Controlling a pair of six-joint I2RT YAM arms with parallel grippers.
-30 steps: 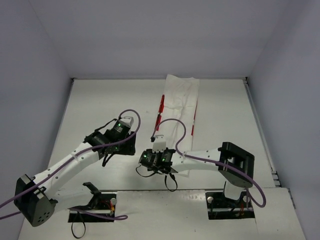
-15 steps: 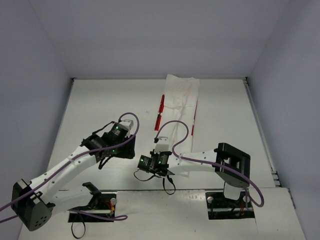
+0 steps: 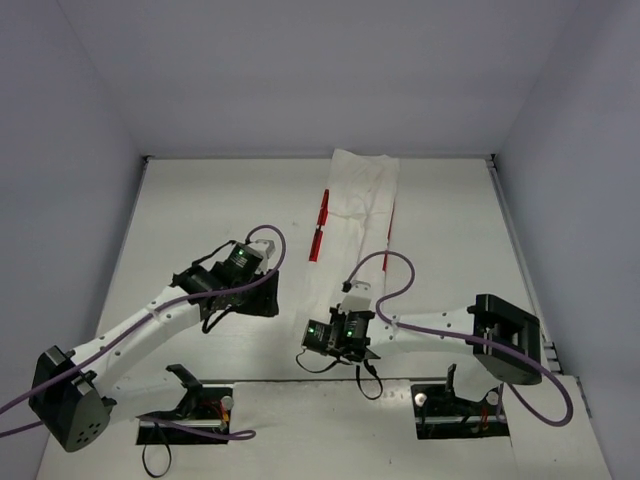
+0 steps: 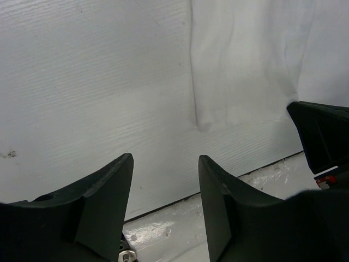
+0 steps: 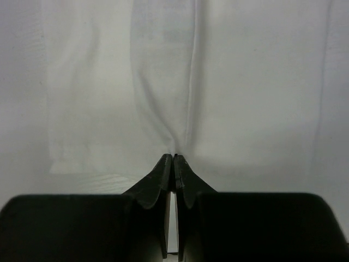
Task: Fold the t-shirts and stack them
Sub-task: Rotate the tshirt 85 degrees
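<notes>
My right gripper (image 5: 174,159) pinches the near hem of the white cloth t-shirt with red print (image 3: 362,190), a long strip running from the bench's (image 3: 200,200) far edge. My left gripper (image 4: 163,164) is spread and empty. The lengthwise fold looks done; crosswise folds remain.

Soft, even light fills the top view. The white table (image 3: 200,200) is bright without glare, and the arms throw only faint shadows. From the left wrist, the left gripper (image 4: 164,164) is a dark near-silhouette, and the table's glossy near edge glints. The right wrist view is dimmer and flatter: the t-shirt (image 5: 245,82) looks grey, the right gripper (image 5: 173,159) soft-edged black.
</notes>
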